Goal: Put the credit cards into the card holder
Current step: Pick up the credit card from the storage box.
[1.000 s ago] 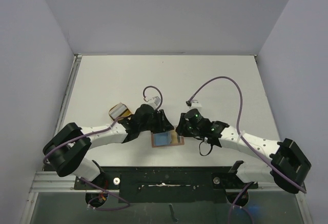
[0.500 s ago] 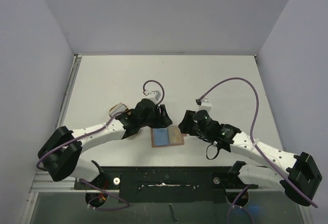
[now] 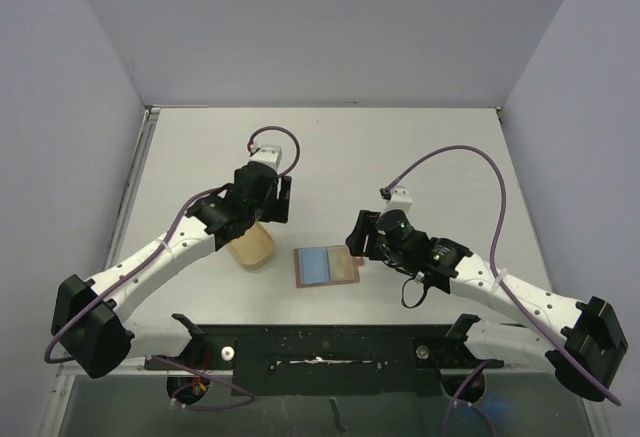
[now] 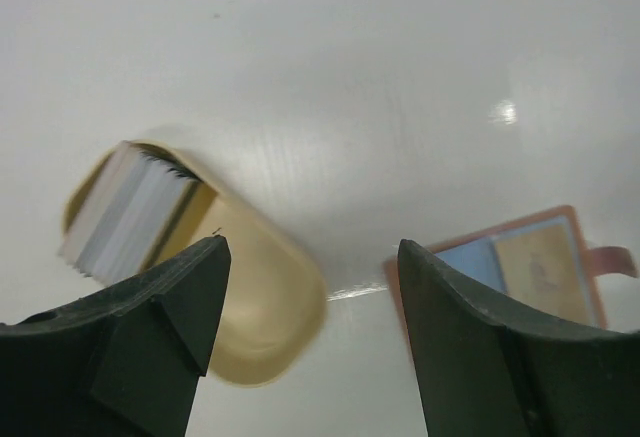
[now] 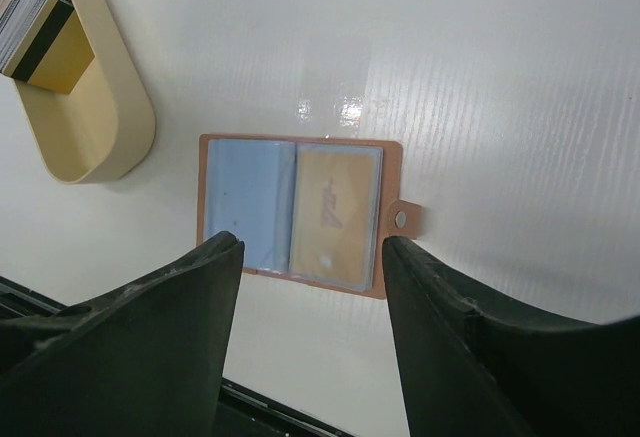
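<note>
Card holder (image 3: 326, 267) lies open flat on table (image 3: 420, 147), near my bases, between both arms, tab pointing right. Light blue card (image 5: 248, 212) and gold card (image 5: 335, 219) already sit in its pockets. Remaining credit cards (image 4: 125, 212) are stacked in open end of tan case (image 3: 257, 249), just left of holder, not touching. Case long axis runs diagonal, cards at end away from holder. Left end effector (image 4: 310, 257) hovers over case, fingers apart, empty: nearer arm for stack. Right end effector (image 5: 312, 247) hangs above holder, fingers apart, empty.
</note>
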{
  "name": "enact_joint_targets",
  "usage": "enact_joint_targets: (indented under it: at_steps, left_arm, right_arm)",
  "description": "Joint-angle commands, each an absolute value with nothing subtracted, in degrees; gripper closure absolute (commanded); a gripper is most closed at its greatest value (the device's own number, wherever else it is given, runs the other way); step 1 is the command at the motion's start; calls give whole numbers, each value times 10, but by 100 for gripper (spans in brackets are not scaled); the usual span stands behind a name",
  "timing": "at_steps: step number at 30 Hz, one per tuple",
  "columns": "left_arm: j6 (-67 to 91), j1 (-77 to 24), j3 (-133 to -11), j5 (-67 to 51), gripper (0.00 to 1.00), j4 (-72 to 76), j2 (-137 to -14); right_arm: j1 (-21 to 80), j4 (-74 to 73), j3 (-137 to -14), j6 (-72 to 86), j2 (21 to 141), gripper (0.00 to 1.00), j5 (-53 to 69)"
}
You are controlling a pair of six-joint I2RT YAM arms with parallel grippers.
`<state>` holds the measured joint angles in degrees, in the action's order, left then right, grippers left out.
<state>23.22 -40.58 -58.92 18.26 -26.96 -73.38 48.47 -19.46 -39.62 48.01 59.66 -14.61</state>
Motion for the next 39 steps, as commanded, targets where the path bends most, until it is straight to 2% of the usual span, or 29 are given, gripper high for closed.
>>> enact_joint_targets:
  at_steps: [1,4,12,15,23,30,39]
  left_arm:
    - [136,-373,-606,260,32,-337,-706]
    - [111,-351,-587,289,34,-339,-696]
    - [14,-295,-501,234,37,-269,-656]
    - [-2,-277,-488,193,38,-256,-676]
    - [-23,-276,-479,194,39,-204,-744]
    - [-53,-274,-493,238,40,-197,-804]
    - [-73,-274,-496,275,47,-186,-821]
  right_arm:
    - [488,-179,-421,468,599,41,-162]
    - [489,-177,-424,469,610,41,-158]
    - [488,-190,-433,460,615,41,-150]
    - [488,-195,-432,458,608,41,-155]
    - [487,-193,-429,458,609,41,-155]
    - [488,-187,-430,463,615,41,-158]
    - [487,-180,-435,461,619,41,-158]
